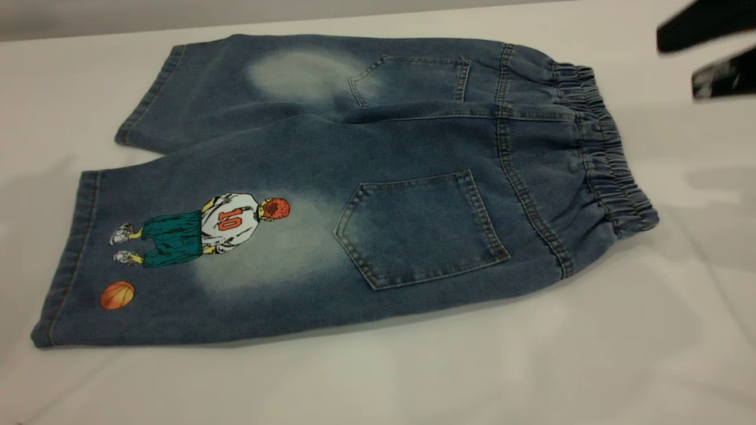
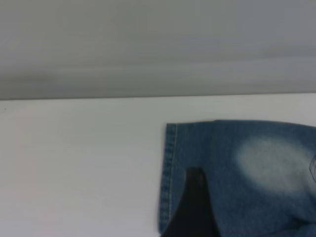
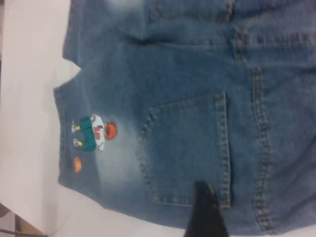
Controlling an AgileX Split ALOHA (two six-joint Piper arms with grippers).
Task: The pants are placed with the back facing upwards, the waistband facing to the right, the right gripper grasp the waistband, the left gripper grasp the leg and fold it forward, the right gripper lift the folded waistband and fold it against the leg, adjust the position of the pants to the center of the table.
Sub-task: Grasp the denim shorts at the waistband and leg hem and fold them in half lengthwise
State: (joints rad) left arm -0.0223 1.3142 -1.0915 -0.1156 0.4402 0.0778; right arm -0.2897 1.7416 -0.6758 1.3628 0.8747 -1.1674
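The pants (image 1: pixel 354 195) lay flat, long axis left-right, waistband (image 1: pixel 608 159) nearest the right gripper (image 1: pixel 706 53), which hovered just beyond it, jaws parted, holding nothing; left gripper's jaws unreadable.

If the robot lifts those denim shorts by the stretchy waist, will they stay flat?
Probably not: the shorts lie limp with soft creases, so they'd likely droop. The gathered waistband looks bunchy, likely easy to pinch.

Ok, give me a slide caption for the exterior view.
Denim pants lie flat, back up, on the table, waistband toward the right hand hovering beyond it.
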